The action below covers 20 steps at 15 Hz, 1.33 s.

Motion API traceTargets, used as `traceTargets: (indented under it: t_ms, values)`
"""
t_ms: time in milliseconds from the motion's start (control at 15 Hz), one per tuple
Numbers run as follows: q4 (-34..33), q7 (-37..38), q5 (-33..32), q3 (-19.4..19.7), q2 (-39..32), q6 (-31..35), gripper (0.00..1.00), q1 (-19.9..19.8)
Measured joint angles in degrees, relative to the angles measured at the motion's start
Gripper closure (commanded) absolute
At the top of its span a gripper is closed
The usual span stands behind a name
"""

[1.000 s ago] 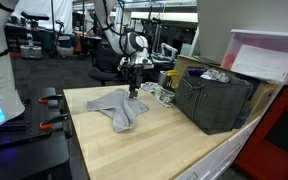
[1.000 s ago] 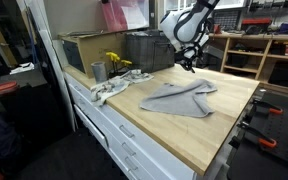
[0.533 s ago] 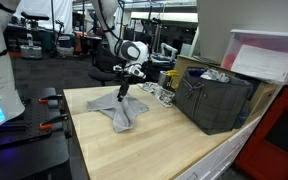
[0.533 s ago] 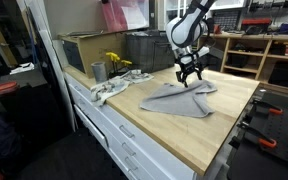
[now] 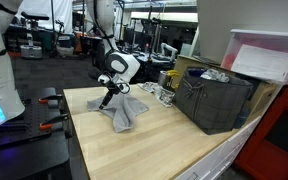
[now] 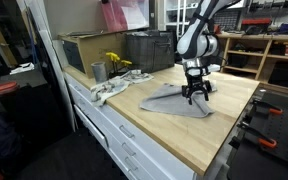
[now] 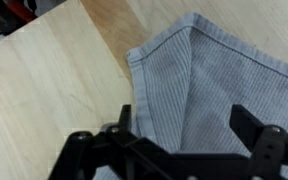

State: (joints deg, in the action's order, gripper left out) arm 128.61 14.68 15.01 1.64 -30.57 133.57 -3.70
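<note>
A grey cloth [image 5: 125, 110] [image 6: 176, 100] lies crumpled and partly folded on the light wooden tabletop [image 5: 154, 145]. My gripper [image 5: 106, 101] [image 6: 195, 98] hangs low over one end of the cloth, near the table's side edge. In the wrist view the gripper [image 7: 184, 135] is open, its two black fingers [image 7: 122, 122] standing wide apart over the cloth [image 7: 219, 85], whose stitched hem corner points away from me. Nothing is held between the fingers. Bare wood [image 7: 54, 80] shows beside the cloth.
A dark fabric bag [image 5: 216, 100] [image 6: 149, 50] stands at the back of the table. Beside it are a metal cup [image 6: 98, 71], a yellow item [image 6: 116, 62] and a white rag [image 6: 108, 91]. A white-lidded clear box [image 5: 267, 55] sits on a cardboard box.
The gripper has opened fully. The arm has swung from the bag side of the cloth across to its other end and come down low over it.
</note>
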Motion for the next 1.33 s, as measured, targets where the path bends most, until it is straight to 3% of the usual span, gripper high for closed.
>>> traceTargets:
  t_ms: [333, 400, 533, 1000, 1067, 1133, 1267, 1333]
  values:
    - [5.20, -4.48, 7.30, -0.28, 0.00, 0.96, 0.00, -2.29]
    - [5.89, -5.49, 8.53, -0.32, 0.04, 1.09, 0.25, -2.84]
    - [6.35, -7.19, 10.76, -0.45, 0.10, 1.21, 0.33, -3.70]
    - [6.27, -8.93, 13.65, -0.62, 1.43, 1.38, 0.88, -4.61]
    - [6.27, -8.94, 13.66, -0.62, 1.59, 1.42, 0.82, -4.65]
    - [6.31, -8.95, 13.66, -0.62, 1.77, 1.45, 0.53, -4.73]
    - [6.31, -9.04, 13.66, -0.66, 1.89, 1.96, 0.55, -4.77]
    - [6.31, -9.10, 13.66, -0.75, 1.91, 2.24, 0.48, -4.77]
